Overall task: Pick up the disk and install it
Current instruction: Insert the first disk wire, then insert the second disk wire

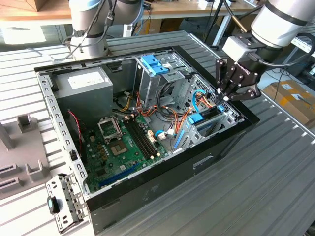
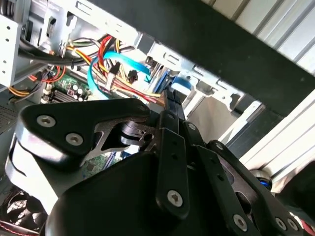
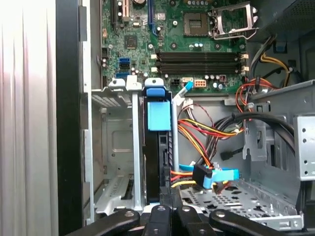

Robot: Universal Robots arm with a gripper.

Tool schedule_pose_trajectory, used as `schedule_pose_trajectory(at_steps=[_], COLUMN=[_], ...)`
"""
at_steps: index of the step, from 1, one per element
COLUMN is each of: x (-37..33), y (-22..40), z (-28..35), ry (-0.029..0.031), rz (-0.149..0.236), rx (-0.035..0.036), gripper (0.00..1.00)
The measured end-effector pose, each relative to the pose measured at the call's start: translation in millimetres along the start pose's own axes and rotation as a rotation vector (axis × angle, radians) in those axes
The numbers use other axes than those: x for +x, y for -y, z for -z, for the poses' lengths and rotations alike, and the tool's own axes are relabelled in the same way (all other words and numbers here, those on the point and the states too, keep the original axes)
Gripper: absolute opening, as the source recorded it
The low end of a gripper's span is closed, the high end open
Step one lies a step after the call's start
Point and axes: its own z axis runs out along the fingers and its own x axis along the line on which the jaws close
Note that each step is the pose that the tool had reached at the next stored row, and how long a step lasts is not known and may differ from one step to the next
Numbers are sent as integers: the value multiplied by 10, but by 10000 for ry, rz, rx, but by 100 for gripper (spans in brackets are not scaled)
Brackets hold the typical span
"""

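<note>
Blue-railed disk (image 3: 158, 147) on edge in case (image 1: 162, 172) bay | tool (image 1: 227, 95) fingers together above it

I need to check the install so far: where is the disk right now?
The disk stands on edge in the drive bay at the case's corner on the exterior view's right, beside the orange and yellow cables, directly under the gripper.

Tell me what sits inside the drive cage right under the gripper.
The disk stands on edge in the drive cage, blue rail up. The gripper hangs above it. The cage walls cover the disk's faces.
</note>
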Motion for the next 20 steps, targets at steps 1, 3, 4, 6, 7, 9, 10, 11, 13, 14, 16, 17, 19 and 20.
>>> schedule_pose_trajectory(at_steps=[1, 3, 4, 6, 7, 9, 10, 11, 13, 14, 16, 17, 19, 20], x=[-2, -5, -7, -10, -10, -12, -11, -11, -11, -11, -11, -11, -11, -11], y=[30, 67, 81, 124, 134, 144, 145, 145, 147, 147, 148, 148, 148, 148], z=[13, 45, 60, 94, 96, 98, 98, 98, 98, 98, 98, 98, 98, 98], ry=[10, 23, 33, 65, 70, 72, 72, 72, 72, 73, 72, 73, 72, 73], rz=[0, 1, 2, 4, 4, 3, 3, 4, 3, 4, 4, 4, 4, 4], rx=[0, -1, -1, -3, -3, -3, -3, -3, -3, -3, -3, -3, -3, -3], gripper=[11, 11, 11, 11, 11, 11, 11, 11, 11, 11, 11, 11, 11, 11])
